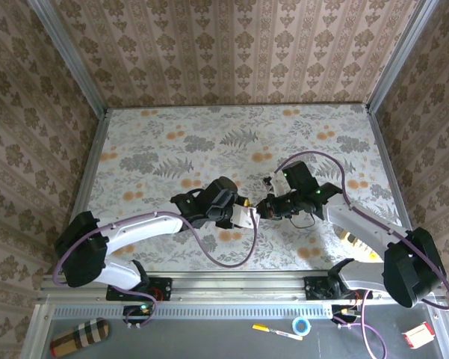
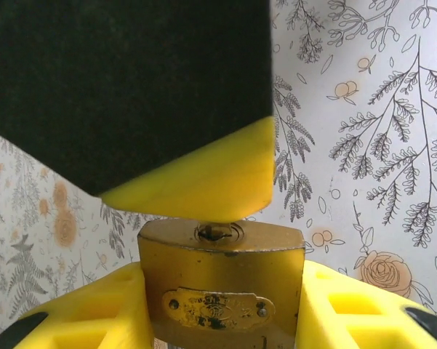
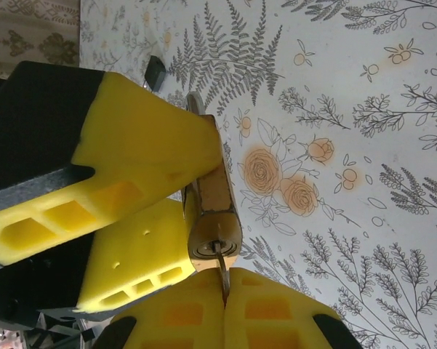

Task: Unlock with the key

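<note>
Claw pads first: the right claw point(image 3: 224, 305) is pressed together on the key point(image 3: 221, 263); the blade runs from between its yellow fingers straight into the keyhole point(image 2: 218, 233) on the end face of the padlock point(image 3: 212, 211); the left claw point(image 2: 222, 305) is clamped on that padlock's brass body, one yellow finger on each flank, with the keyhole end turned toward the right claw; both meet over the middle of the flowered bench point(image 1: 172, 142), the padlock apparently held above it rather than lying on it.

Judged from this, insertion is the step in hand or just done; how deep the blade sits in the padlock cannot be told. Next comes the turn; it calls for rolling the right wrist about the blade's own line without side load, while the left claw grips firmly enough to resist the twist.
</note>
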Tool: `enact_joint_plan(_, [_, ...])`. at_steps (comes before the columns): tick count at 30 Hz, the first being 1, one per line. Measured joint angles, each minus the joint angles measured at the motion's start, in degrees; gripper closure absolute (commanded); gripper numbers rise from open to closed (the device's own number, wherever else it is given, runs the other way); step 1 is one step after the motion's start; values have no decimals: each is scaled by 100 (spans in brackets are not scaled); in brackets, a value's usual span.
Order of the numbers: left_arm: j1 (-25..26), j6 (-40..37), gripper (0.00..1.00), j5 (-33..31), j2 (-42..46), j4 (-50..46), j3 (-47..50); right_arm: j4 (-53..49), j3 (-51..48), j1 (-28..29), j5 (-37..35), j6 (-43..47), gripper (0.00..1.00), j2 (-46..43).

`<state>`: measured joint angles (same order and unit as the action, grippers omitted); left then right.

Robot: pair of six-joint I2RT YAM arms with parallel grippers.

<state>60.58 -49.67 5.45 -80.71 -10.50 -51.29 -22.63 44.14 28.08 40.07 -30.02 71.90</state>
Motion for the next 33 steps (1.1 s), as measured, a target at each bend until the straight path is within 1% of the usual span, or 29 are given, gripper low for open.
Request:
enact_joint_plan(6, [74,76,100,-133,-7,105,101,-7,7,7,20,2,100,101])
enact_joint_plan(9, [170,76,100,-321,-9,251,201,-31,7,11,35,-39,100,160])
enact_joint_plan(12, [251,79,100,-555,-9,708,448,-24,7,-13,17,-188,100,208])
enact_joint_plan(15, [304,76,100,-778,-9,1167,664,70,4,-87,35,-525,100,271])
enact_joint_plan(18, [326,74,100,-1093,-15,1628,835,448,-83,-208,140,-1099,100,289])
enact_joint_plan(23, [348,72,100,-1572,-57,2376,1091,1154,-236,-396,302,-2306,100,321])
enact_joint_plan(27, [354,79,100,-1759,-111,2820,1235,1615,-393,-507,439,-3112,100,321])
enact_joint_plan(31, [358,146,100,-1799,-111,2927,1255,1613,-391,-564,481,-3320,100,304])
enact_joint_plan(32, [358,190,100,-1786,-111,2927,1255,1545,-369,-570,474,-3289,97,295])
enact_joint_plan(33, [358,251,100,-1746,-111,2922,1255,1440,-332,-575,466,-3230,91,286])
